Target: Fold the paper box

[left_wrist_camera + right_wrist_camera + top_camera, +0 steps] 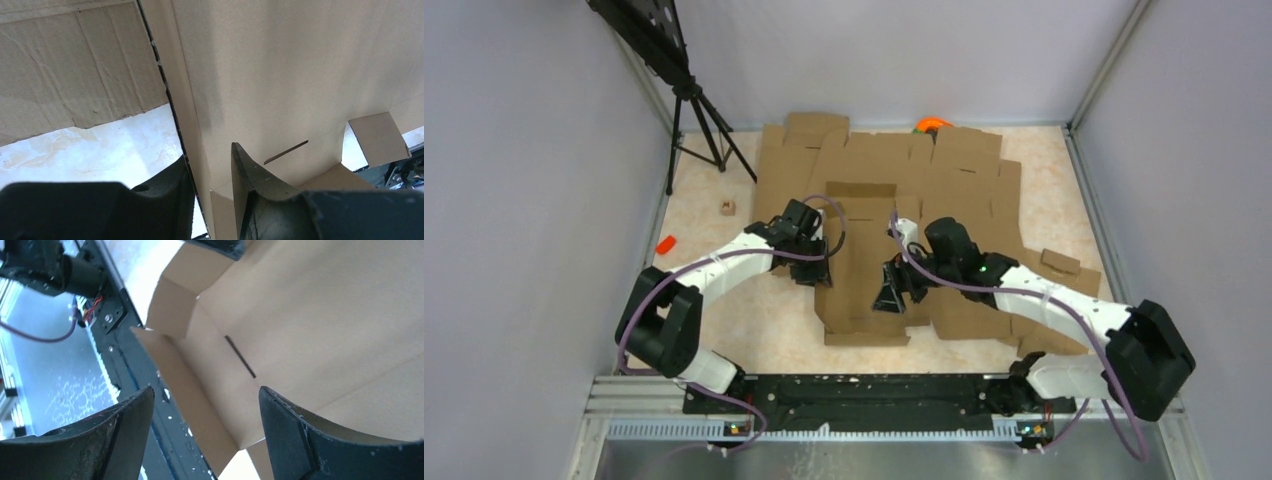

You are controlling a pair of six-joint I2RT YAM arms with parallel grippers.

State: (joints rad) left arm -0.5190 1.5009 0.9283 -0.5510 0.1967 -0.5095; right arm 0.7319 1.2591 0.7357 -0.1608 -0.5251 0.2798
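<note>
From above we see the whole paper box (861, 265); only the wrist views show the left gripper (208, 152) pinching its side wall and the right gripper (205, 390) spread wide.

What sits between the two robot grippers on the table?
The flat middle panel of the paper box fills that stretch, as the top view shows. The left gripper is at its left wall and the right gripper above its right part.
</note>
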